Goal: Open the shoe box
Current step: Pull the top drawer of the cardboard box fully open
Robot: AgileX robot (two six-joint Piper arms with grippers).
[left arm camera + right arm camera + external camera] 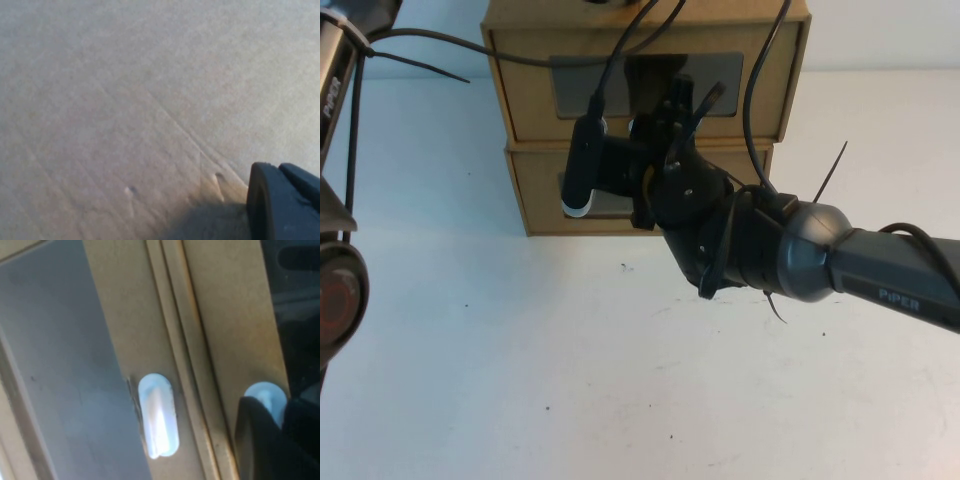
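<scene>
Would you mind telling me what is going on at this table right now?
The right gripper is up against the fronts of two stacked cardboard shoe boxes, the upper box sitting on the lower box. Its wrist camera shows it right at a white pull tab; a second white tab sits beside a grey window. Neither box looks opened yet. The left gripper is at the top of the upper box, with only cardboard in its view.
</scene>
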